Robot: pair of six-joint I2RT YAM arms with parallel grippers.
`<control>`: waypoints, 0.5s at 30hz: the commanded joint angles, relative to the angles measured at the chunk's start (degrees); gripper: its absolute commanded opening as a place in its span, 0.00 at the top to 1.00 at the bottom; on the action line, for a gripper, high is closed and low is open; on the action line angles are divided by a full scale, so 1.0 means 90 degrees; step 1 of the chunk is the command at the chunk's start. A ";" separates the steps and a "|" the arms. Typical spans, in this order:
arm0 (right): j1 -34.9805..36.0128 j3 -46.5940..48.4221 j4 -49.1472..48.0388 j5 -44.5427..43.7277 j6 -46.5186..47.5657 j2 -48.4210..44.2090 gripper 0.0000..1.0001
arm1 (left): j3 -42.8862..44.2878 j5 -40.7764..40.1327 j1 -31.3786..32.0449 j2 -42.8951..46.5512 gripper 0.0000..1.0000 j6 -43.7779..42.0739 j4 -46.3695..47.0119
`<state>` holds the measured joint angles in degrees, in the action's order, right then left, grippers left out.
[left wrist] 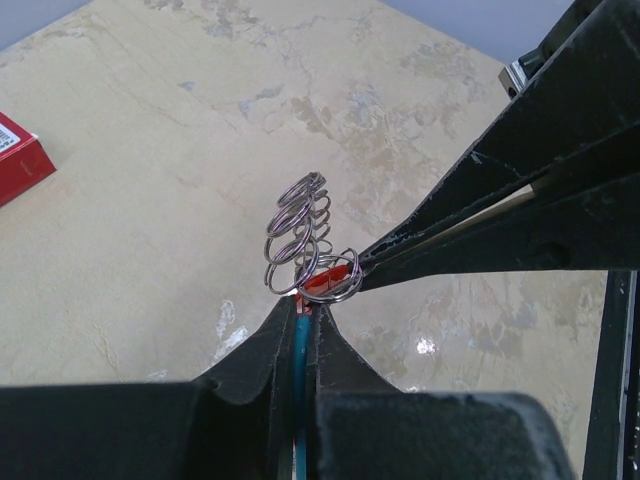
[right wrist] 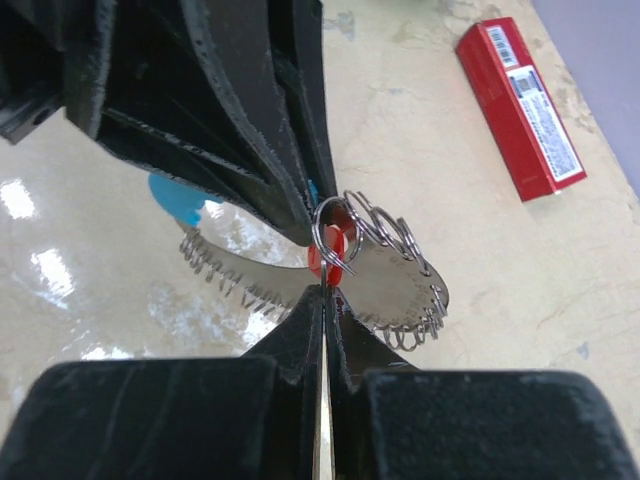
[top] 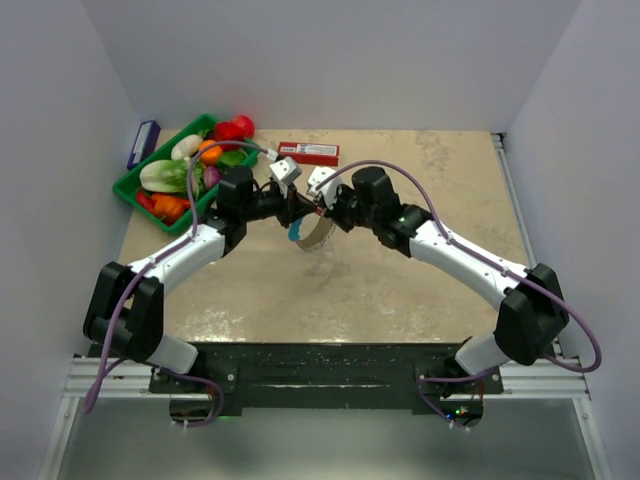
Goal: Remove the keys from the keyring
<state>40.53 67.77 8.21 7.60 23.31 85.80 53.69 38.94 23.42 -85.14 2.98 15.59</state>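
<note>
Tray [top: 125,187] left of keyring [top: 312,240], overhead only

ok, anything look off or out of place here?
Nothing broken or spilled. The thin floppy keyring with a blue section is pinched between both arms' shut jaws, as expected. Only oddity: red toy vegetables heaped at the green plastic tray's far corner, seemingly over its rim.

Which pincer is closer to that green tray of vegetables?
Left. The left pincer is right of the green tray; the right pincer meets it tip to tip, farther from the tray.
</note>
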 commanded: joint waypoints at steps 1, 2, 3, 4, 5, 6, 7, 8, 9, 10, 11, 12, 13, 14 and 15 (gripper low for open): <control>-0.0119 0.0604 0.0454 0.0698 0.0251 -0.0169 1.00 | 0.0245 0.0273 0.0044 0.0193 1.00 -0.0224 0.0230; -0.0148 0.0818 0.0591 0.0776 0.0310 -0.0139 1.00 | 0.0255 0.0292 0.0044 0.0193 1.00 -0.0224 0.0230; -0.0168 0.0926 0.0901 0.1019 0.0426 -0.0100 1.00 | 0.0245 0.0302 0.0044 0.0183 1.00 -0.0224 0.0220; -0.0197 0.1072 0.1088 0.1128 0.0495 -0.0061 1.00 | 0.0245 0.0322 0.0044 0.0183 1.00 -0.0224 0.0230; -0.0216 0.1383 0.1293 0.1274 0.0554 0.0065 1.00 | 0.0245 0.0322 0.0044 0.0173 1.00 -0.0224 0.0230; -0.0246 0.1551 0.1711 0.1430 0.0651 0.0134 1.00 | 0.0245 0.0332 0.0044 0.0173 1.00 -0.0234 0.0230; -0.0323 0.1726 0.1947 0.1780 0.0691 0.0222 1.00 | 0.0245 0.0332 0.0044 0.0164 1.00 -0.0234 0.0230; -0.0382 0.2076 0.2162 0.1957 0.0720 0.0397 1.00 | 0.0245 0.0341 0.0044 0.0164 1.00 -0.0224 0.0230; -0.0421 0.2215 0.2483 0.2055 0.0730 0.0514 1.00 | 0.0255 0.0351 0.0044 0.0154 1.00 -0.0224 0.0240; -0.0470 0.2352 0.2622 0.2163 0.0740 0.0603 1.00 | 0.0245 0.0371 0.0044 0.0154 1.00 -0.0224 0.0230; -0.0471 0.2546 0.2739 0.2164 0.0759 0.0758 1.00 | 0.0255 0.0371 0.0044 0.0163 1.00 -0.0224 0.0230; -0.0490 0.2606 0.2895 0.2183 0.0798 0.0818 1.00 | 0.0255 0.0380 0.0044 0.0173 1.00 -0.0224 0.0220; -0.0500 0.2665 0.2935 0.2222 0.0808 0.0847 1.00 | 0.0255 0.0390 0.0044 0.0173 1.00 -0.0224 0.0220; -0.0500 0.2666 0.2916 0.2232 0.0770 0.0886 1.00 | 0.0265 0.0410 0.0044 0.0173 1.00 -0.0224 0.0220; -0.0510 0.2704 0.2907 0.2242 0.0673 0.0954 1.00 | 0.0265 0.0410 0.0044 0.0173 1.00 -0.0224 0.0220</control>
<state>36.03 89.19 29.17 23.46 29.04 92.97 53.80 41.25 23.64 -85.12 2.22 15.18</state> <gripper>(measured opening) 0.008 0.066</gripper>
